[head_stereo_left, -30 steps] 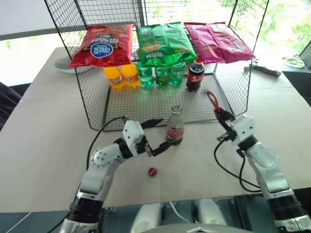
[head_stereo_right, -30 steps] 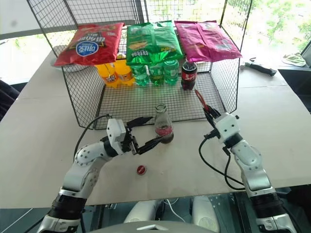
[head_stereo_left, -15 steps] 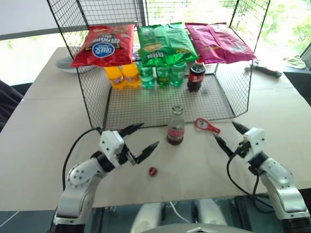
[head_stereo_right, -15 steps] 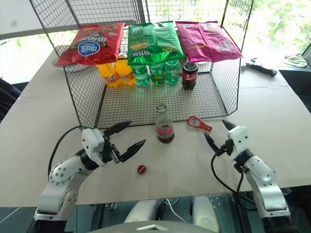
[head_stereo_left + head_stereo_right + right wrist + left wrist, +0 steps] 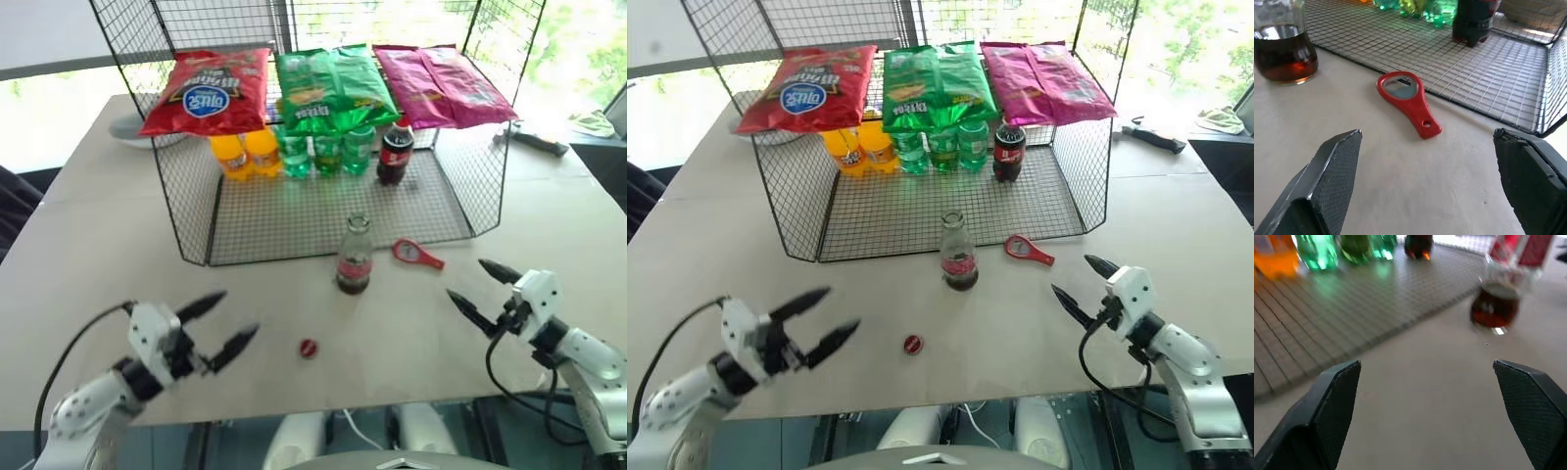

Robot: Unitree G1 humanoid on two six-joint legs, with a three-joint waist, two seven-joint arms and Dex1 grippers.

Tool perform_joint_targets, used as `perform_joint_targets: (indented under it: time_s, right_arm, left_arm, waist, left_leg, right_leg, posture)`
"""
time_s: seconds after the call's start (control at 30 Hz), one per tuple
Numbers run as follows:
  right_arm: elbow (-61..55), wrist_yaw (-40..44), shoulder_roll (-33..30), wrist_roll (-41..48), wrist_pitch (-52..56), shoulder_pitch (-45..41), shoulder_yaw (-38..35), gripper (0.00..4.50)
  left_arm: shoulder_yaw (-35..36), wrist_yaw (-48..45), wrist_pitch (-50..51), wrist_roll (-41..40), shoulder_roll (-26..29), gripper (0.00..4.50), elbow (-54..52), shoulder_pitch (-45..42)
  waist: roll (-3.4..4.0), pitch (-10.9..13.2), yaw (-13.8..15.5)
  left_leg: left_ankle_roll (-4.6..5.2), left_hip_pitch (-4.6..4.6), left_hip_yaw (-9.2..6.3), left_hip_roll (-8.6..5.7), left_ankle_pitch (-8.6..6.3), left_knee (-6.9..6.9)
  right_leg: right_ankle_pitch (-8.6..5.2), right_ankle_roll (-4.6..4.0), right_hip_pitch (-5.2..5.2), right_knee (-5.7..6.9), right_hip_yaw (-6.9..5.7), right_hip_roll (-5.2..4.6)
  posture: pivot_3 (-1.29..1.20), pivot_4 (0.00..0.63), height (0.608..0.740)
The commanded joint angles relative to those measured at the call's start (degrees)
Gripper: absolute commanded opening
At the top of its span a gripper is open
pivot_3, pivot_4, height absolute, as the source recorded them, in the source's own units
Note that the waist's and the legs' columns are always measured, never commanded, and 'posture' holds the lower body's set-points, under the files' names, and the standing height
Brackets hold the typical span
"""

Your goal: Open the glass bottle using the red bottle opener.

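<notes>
1. Both arms have pulled back from the glass bottle (image 5: pixel 354 256), which stands uncapped on the table (image 5: pixel 118 245) before the wire rack (image 5: pixel 323 211).
2. The red bottle opener (image 5: pixel 417 254), released, lies just beside it; the cap (image 5: pixel 308 347) lies nearer. The opening looks done.
3. Left gripper (image 5: pixel 217 323) and right gripper (image 5: pixel 480 288) stand wide, empty.
4. The bottle's mouth is visibly open.

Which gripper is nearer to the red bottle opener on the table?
Right. The right gripper hangs open just beside the red bottle opener; the left gripper, also open, is far across, past the glass bottle.
</notes>
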Motion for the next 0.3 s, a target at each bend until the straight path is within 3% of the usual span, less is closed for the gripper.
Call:
perform_joint_targets:
  time_s: [0.03, 0.3]
  right_arm:
    - [1.34, 4.86, -1.91, 2.11, 0.17, 1.95, -2.22, 4.35]
    - [2.7, 7.1, -2.16, 2.27, 0.01, 2.72, -3.49, 4.35]
  left_arm:
    - [0.8, 1.23, -1.15, 3.19, 0.76, 4.5, -0.49, 0.09]
    - [0.31, 5.17, -3.28, 8.39, -0.6, 4.5, 1.34, -2.63]
  waist:
    - [0.01, 0.01, 0.8]
    - [0.03, 0.02, 0.82]
  left_leg:
    - [-0.01, 0.0, -0.06, 0.0, 0.0, 0.04]
    - [-0.08, 0.05, -0.06, 0.02, 0.05, 0.12]
  right_leg:
    - [0.0, 0.0, 0.04, 0.01, -0.04, 0.0]
    - [-0.01, 0.0, 0.11, 0.06, -0.04, 0.02]
  posture:
    - [0.0, 0.15, 0.74]
    - [0.0, 0.15, 0.74]
